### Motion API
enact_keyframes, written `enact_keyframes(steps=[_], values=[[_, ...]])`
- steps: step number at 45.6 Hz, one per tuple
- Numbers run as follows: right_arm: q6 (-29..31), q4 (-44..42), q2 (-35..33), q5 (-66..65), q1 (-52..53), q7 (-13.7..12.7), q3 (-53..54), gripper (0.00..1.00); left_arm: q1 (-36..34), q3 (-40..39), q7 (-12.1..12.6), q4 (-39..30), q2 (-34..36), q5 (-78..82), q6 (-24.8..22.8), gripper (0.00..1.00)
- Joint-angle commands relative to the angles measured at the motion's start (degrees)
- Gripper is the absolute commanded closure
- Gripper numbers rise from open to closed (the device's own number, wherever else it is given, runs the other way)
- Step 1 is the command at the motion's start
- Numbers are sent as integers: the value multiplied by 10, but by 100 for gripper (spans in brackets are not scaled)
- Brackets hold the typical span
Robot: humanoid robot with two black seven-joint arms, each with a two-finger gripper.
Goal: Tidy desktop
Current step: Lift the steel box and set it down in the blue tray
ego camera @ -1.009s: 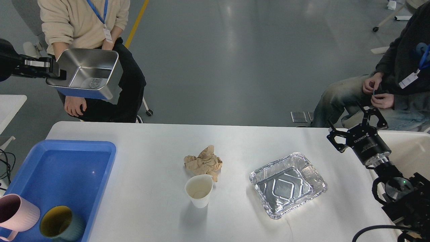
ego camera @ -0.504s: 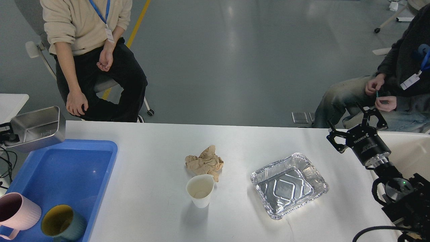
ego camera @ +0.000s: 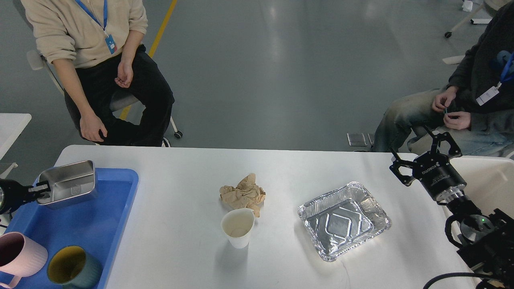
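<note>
The white desktop (ego camera: pixel 281 168) holds a crumpled brown paper (ego camera: pixel 243 194), a white paper cup (ego camera: pixel 238 227) just in front of it, and an empty foil tray (ego camera: pixel 343 219) to the right. My left gripper (ego camera: pixel 41 190) is shut on the near-left rim of a steel box (ego camera: pixel 69 183) and holds it over the back of the blue tray (ego camera: pixel 76 216). My right gripper (ego camera: pixel 425 151) is open and empty above the desktop's right edge.
A pink mug (ego camera: pixel 19 255) and a dark green mug (ego camera: pixel 73 267) stand in the blue tray's front. One person (ego camera: pixel 96 60) sits behind the desktop's left end, another (ego camera: pixel 470 96) behind its right end. A small white table corner (ego camera: pixel 12 128) shows at the left.
My left gripper has brought the steel box down from high at the back left to just over the blue tray. The right gripper has hardly moved.
</note>
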Motion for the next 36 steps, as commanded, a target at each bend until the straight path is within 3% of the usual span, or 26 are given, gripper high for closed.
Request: enact_keyframes(steps=[1,23,26,30,36], values=[[0,0,-1,0,-1,0,0,0,9,19,1,12,-17,-3,16,93],[0,0,-1,0,-2,0,0,0,37,22,-3,36,-38,-15,45,88],[0,0,-1,0,-2,0,0,0,37,21,-6,36,-38,-16,46,78],[0,0,-1,0,-1,0,0,0,31,21,-16,36,-30,-33,39,56],[0,0,-1,0,2,0,0,0,4,22,-59,36,-17,-81,-6,25]])
